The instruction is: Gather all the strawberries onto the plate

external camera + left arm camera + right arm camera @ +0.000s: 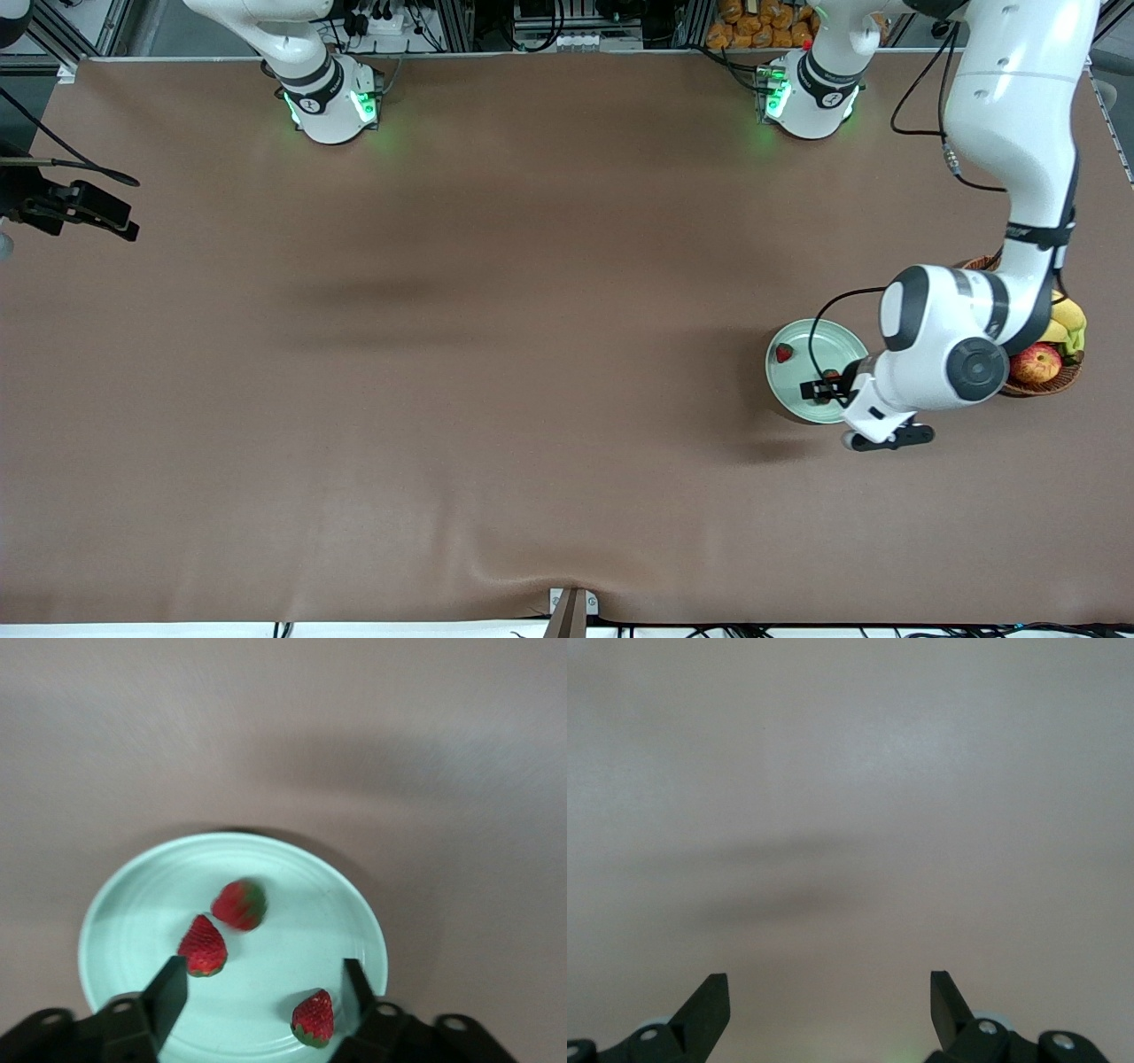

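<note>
Mint-green plate [133, 904] on the desk holds three strawberries [203, 946]. The left gripper [266, 992] hovers over it, fingers apart, empty. The right gripper [830, 1001] waits over bare desk, fingers apart.

I see even overhead light, soft arm shadows across the table [443, 399], green glow at the bases, and slightly blurred wrist views.

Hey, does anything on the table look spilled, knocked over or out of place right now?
Nothing stands out. All three strawberries lie inside the plate, none spilled onto the table. The left gripper hangs open over the plate, holding nothing. The basket beside the plate sits upright with its fruit inside. The right gripper waits open over bare table.
</note>
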`<action>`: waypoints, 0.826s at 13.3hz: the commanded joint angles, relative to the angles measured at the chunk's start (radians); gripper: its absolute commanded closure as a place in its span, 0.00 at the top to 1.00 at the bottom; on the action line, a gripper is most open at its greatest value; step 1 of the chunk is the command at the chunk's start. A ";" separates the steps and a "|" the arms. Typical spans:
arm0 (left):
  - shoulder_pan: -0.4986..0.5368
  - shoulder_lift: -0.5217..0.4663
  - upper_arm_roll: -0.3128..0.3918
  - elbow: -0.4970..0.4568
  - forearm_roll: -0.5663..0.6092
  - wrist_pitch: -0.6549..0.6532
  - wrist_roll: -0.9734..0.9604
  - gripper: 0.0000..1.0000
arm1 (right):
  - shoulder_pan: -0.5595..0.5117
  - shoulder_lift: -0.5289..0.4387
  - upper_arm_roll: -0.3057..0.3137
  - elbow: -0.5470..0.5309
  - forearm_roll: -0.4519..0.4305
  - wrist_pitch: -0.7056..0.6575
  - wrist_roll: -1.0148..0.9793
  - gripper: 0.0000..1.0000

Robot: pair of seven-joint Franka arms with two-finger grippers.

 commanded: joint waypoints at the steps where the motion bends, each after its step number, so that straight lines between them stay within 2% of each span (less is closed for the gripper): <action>1: 0.025 -0.146 0.002 -0.013 0.019 -0.056 0.020 1.00 | 0.023 -0.004 0.003 0.008 0.022 0.004 0.014 1.00; 7: 0.042 -0.278 -0.001 0.117 0.023 -0.274 0.019 1.00 | 0.043 -0.002 0.003 0.013 0.026 0.002 0.014 1.00; 11: 0.045 -0.371 -0.005 0.116 0.021 -0.325 0.046 1.00 | 0.046 -0.001 0.000 0.014 0.024 0.000 0.014 1.00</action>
